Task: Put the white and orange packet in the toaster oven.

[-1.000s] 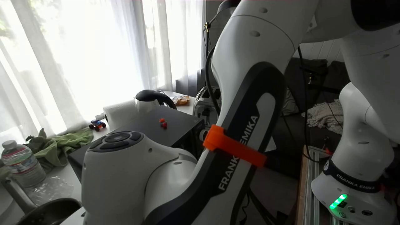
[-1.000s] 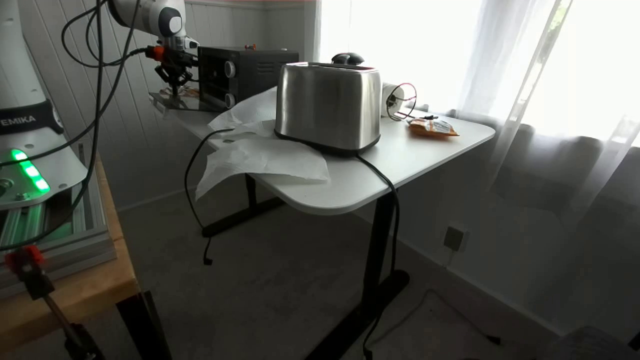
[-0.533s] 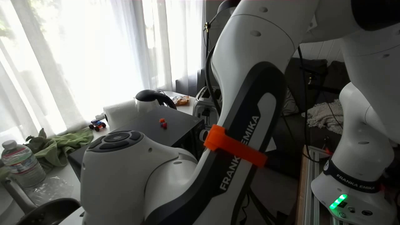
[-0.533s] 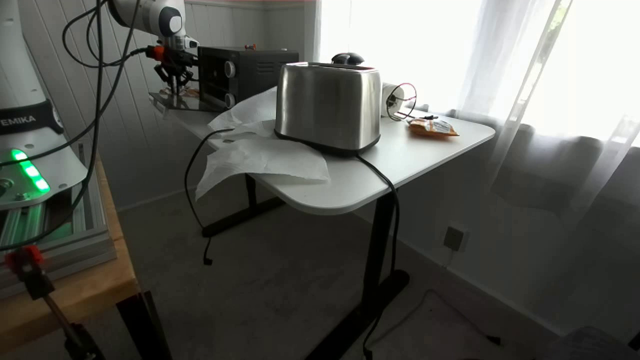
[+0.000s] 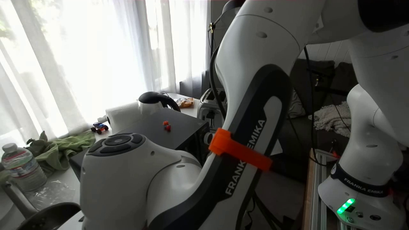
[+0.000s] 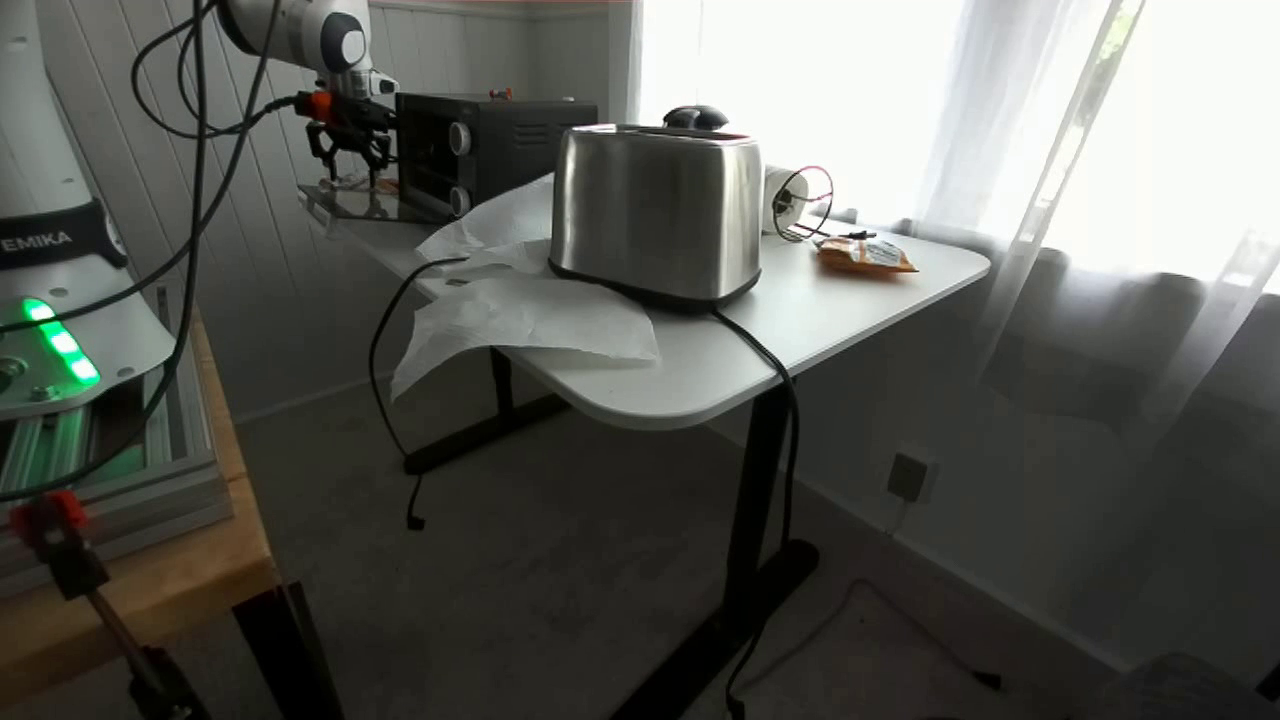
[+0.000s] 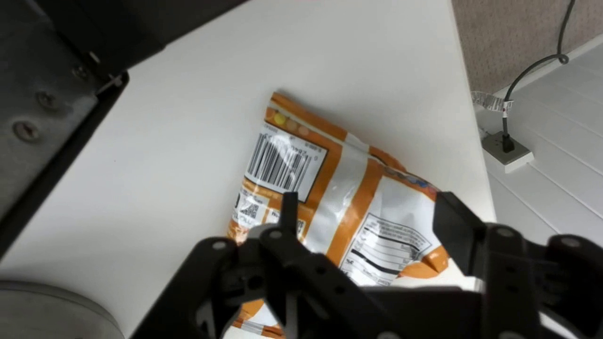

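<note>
On the white table [image 7: 188, 127], near the toaster oven [image 6: 502, 140], the white and orange packet [image 7: 346, 193] lies under the gripper [image 7: 365, 207], jaws apart, gap below hard to tell, so likely the pre-grasp step, next move calling for lowering, pinching, then lifting.

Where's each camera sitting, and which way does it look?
In an exterior view: sits near the pan, looks past the big arm over the toaster oven.
In an exterior view: beyond the silver toaster, facing back toward the toaster oven; arm base and gripper show.
Wrist view: sits by the gripper, looks down at the packet; fingers show.
Both exterior views show toaster oven and silver toaster.
</note>
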